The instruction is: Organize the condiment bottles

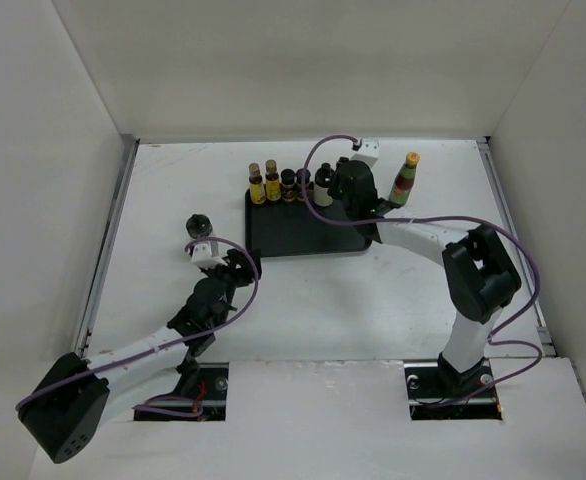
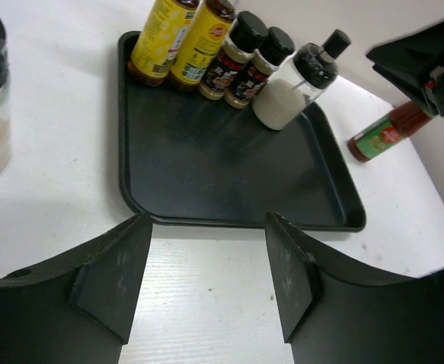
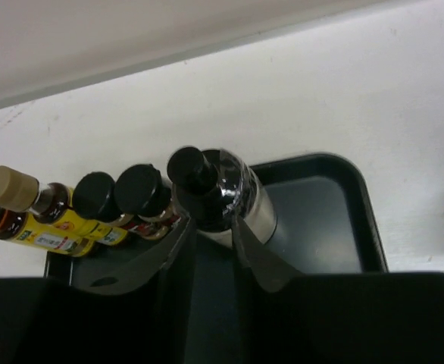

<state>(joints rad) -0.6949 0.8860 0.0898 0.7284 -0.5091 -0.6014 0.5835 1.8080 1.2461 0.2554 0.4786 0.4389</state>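
Note:
Two yellow-labelled bottles [image 1: 264, 184], two short dark jars [image 1: 295, 184] and a white bottle with a black cap [image 1: 323, 184] stand in a row along the far edge of the black tray [image 1: 293, 235]. My right gripper [image 1: 347, 186] hovers just right of the white bottle [image 3: 226, 197]. Its jaws are a narrow gap apart and hold nothing. The left wrist view shows it clear of that bottle [image 2: 290, 87]. The red bottle [image 1: 405, 180] stands on the table right of the tray. A second white bottle [image 1: 198, 228] stands left of the tray. My left gripper [image 1: 241, 262] is open and empty near the tray's front left corner.
White walls close in the table on the left, back and right. The tray's front half [image 2: 229, 167] is bare. The red bottle [image 2: 385, 133] is close to the right arm.

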